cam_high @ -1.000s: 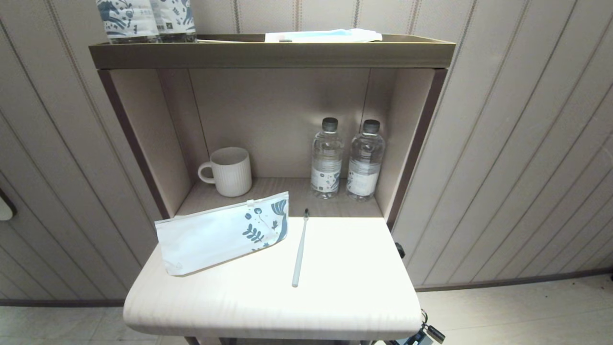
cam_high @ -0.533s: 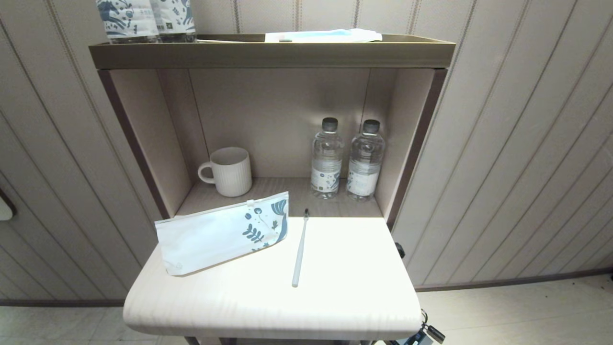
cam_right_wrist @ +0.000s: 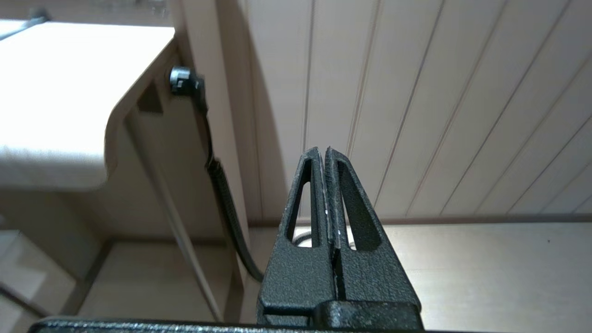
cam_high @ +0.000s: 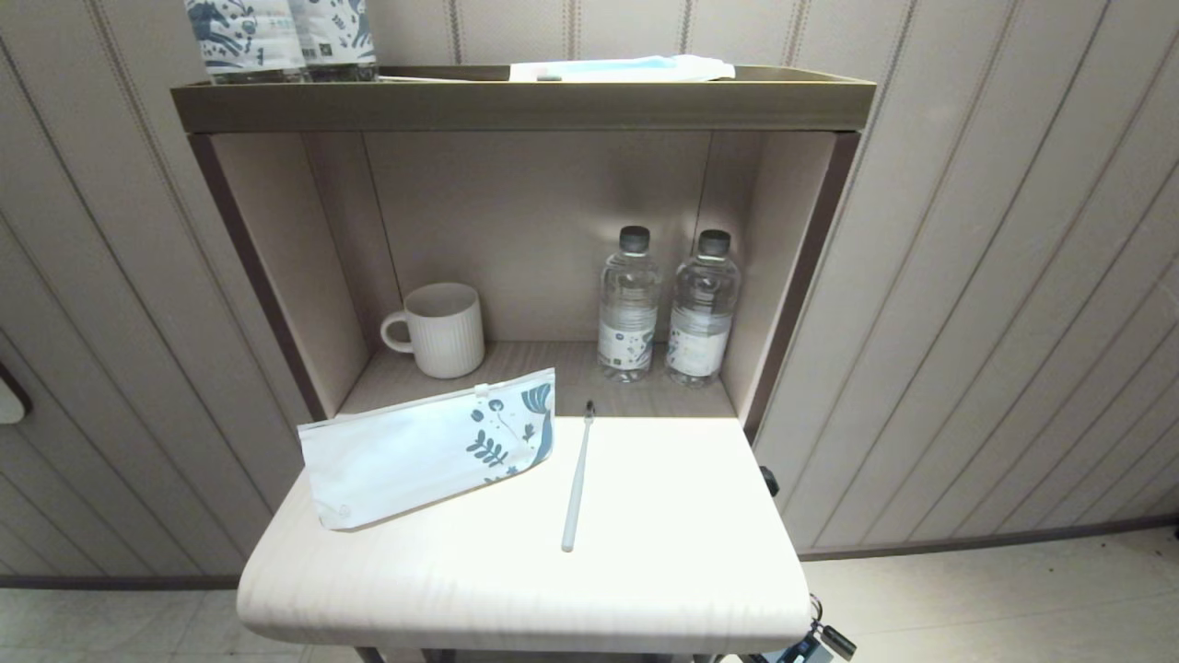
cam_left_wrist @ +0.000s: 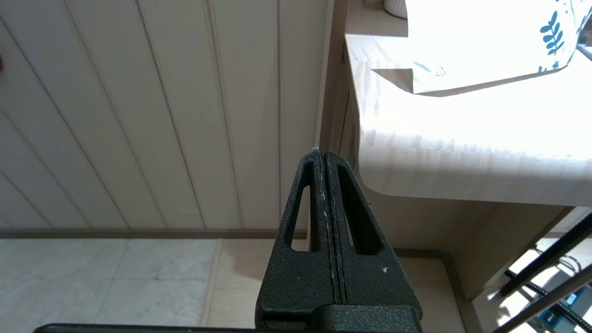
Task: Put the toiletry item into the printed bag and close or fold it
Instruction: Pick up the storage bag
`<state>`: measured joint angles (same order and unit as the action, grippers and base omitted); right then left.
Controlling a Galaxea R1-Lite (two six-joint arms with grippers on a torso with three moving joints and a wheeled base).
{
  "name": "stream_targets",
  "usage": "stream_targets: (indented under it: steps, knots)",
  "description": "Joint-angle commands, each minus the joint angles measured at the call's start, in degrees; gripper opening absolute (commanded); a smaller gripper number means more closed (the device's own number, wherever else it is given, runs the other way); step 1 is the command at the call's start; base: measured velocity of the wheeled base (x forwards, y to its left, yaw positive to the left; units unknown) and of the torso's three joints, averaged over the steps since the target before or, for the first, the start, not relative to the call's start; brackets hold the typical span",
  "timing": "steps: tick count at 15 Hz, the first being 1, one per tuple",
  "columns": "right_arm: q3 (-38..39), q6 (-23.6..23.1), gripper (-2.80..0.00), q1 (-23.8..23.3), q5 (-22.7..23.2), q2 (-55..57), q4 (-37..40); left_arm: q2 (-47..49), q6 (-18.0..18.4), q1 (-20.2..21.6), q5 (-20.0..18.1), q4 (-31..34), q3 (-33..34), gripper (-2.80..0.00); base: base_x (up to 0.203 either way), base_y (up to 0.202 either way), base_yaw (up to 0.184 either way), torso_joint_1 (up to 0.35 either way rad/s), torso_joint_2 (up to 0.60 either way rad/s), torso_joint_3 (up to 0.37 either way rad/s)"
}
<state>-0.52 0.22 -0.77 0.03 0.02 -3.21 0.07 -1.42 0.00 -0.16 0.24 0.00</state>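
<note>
The printed bag (cam_high: 428, 448) lies flat on the left half of the white table top (cam_high: 663, 552), its zip slider on the far edge; one corner shows in the left wrist view as the bag (cam_left_wrist: 485, 41). To its right lies the thin pale toothbrush (cam_high: 577, 479), dark head pointing toward the shelf. Neither gripper shows in the head view. My left gripper (cam_left_wrist: 321, 152) hangs shut and holds nothing, in front and to the left of the table's front left corner. My right gripper (cam_right_wrist: 322, 150) is shut on nothing, beside the table's right side.
A white ribbed mug (cam_high: 442, 329) and two water bottles (cam_high: 629, 304) (cam_high: 703, 308) stand in the shelf niche behind the table. Blue-and-white printed packs (cam_high: 281, 37) and a flat white item (cam_high: 622, 69) sit on the top shelf. A black cable (cam_right_wrist: 226, 199) runs under the table's right edge.
</note>
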Motion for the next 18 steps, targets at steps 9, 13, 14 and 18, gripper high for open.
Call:
stream_targets:
  steps: [9, 13, 14, 18]
  knots:
    - [-28.8, 0.3, -2.8, 2.2, 9.6, 25.9, 5.8, 0.0, 0.0, 0.0, 0.0, 0.0, 0.0, -2.8, 0.0, 0.0, 0.0, 0.0, 0.0, 0.0]
    - [-45.1, 7.7, -2.8, 7.2, 10.1, 52.0, -0.5, 0.0, 0.0, 0.0, 0.0, 0.0, 0.0, -2.8, 0.0, 0.0, 0.0, 0.0, 0.0, 0.0]
    - [-50.2, 10.0, -2.8, 9.0, 10.2, 58.7, -1.3, 0.0, 0.0, 0.0, 0.0, 0.0, 0.0, -2.8, 0.0, 0.0, 0.0, 0.0, 0.0, 0.0]
    - [-69.6, 16.0, -2.8, 22.1, 10.4, 80.9, 6.1, 0.0, 0.0, 0.0, 0.0, 0.0, 0.0, -2.8, 0.0, 0.0, 0.0, 0.0, 0.0, 0.0]
